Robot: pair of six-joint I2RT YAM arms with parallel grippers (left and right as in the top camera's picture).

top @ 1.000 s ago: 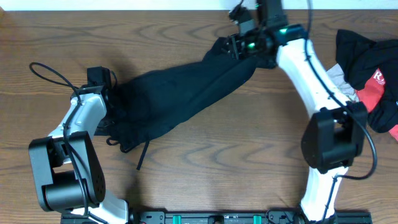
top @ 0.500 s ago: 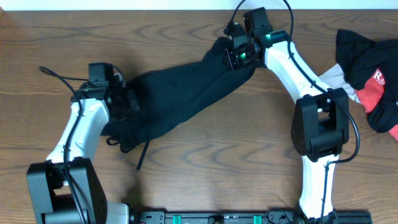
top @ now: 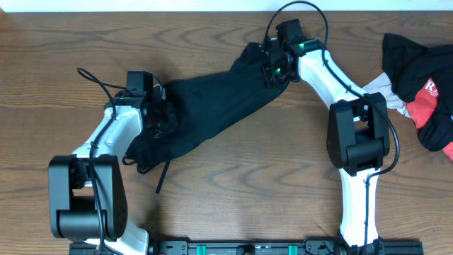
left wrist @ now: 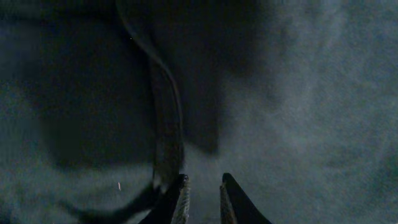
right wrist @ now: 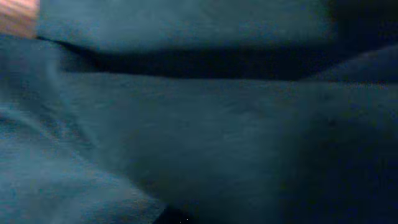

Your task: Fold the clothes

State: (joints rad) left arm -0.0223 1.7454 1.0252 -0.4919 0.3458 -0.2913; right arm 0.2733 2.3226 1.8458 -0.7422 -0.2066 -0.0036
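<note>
A black garment [top: 212, 106] lies bunched in a long diagonal band on the wooden table, from lower left to upper right. My left gripper [top: 160, 117] sits on its left end. In the left wrist view its fingers [left wrist: 203, 198] are closed to a narrow gap with dark cloth [left wrist: 298, 93] pinched between them, beside a dark strap or seam [left wrist: 166, 112]. My right gripper [top: 273, 68] is on the garment's upper right end. The right wrist view is filled with dark cloth [right wrist: 199, 124], which hides the fingers.
A pile of other clothes [top: 423, 78], black with red and white, lies at the table's right edge. A thin black drawstring [top: 162, 177] trails from the garment's lower left end toward the front edge. Both arms' white links reach in from the front.
My left gripper has moved right and my right gripper slightly nearer, each with an end of the garment. The garment is about the same length and shape.
</note>
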